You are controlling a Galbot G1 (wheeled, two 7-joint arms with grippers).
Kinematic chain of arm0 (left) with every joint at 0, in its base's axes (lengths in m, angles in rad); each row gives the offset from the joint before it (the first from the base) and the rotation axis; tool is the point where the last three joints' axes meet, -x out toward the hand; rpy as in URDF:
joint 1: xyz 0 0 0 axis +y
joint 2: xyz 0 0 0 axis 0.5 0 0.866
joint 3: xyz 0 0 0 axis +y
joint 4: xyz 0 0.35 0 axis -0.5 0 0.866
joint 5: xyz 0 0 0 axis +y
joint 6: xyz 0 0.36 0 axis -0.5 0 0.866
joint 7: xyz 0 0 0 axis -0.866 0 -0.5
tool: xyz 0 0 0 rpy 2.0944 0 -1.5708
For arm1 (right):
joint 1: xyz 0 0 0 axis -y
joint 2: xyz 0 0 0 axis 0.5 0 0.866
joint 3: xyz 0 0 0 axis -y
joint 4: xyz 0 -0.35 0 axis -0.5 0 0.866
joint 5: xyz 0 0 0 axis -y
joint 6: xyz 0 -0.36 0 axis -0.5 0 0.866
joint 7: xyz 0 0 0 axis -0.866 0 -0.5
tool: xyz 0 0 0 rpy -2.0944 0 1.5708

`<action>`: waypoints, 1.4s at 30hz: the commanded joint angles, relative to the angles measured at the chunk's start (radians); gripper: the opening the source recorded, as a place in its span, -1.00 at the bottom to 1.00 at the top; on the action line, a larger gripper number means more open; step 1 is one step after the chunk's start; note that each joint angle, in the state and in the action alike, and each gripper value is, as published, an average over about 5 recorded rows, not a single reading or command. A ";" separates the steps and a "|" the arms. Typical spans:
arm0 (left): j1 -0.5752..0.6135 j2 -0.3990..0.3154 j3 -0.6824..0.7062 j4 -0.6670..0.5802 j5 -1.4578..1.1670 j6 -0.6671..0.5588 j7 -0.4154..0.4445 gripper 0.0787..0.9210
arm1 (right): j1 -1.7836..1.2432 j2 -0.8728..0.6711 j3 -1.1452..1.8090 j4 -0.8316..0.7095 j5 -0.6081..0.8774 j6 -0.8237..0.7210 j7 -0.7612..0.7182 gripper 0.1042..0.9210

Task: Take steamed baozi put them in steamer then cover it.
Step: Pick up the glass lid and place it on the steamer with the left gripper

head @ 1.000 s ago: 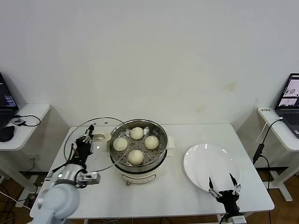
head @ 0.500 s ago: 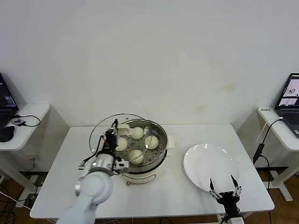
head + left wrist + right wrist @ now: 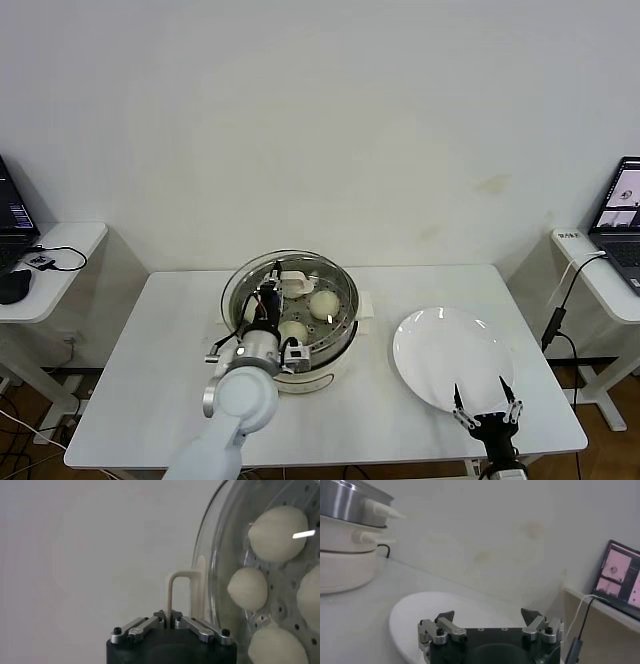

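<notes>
Glass and steel nearly line up: the left gripper (image 3: 169,616), jaws clamped on the handle (image 3: 178,592) of the cover (image 3: 288,290), holds it over the steamer (image 3: 335,330), where four baozi (image 3: 324,303) sit on the perforated floor. To do this well, I judge it should centre the rim over the basket, level the cover, lower it gently, and release only once it is seated. The right gripper (image 3: 488,618), jaws apart, waits at the near edge of the plate (image 3: 440,340). A white table (image 3: 150,350) stands against a plain white wall (image 3: 320,120), with laptops (image 3: 625,205) on side desks.
</notes>
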 commanded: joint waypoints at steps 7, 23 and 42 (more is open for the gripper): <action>-0.024 -0.057 0.013 0.070 0.043 -0.014 -0.010 -0.84 | -0.003 -0.001 0.006 -0.010 -0.002 0.008 0.003 0.76; -0.015 -0.070 -0.012 0.107 0.046 -0.036 -0.032 -0.84 | -0.008 -0.006 0.012 -0.011 -0.004 0.013 0.002 0.76; 0.137 -0.016 -0.016 -0.124 -0.023 -0.054 -0.060 -0.17 | -0.017 -0.005 0.002 -0.008 -0.013 0.012 0.002 0.76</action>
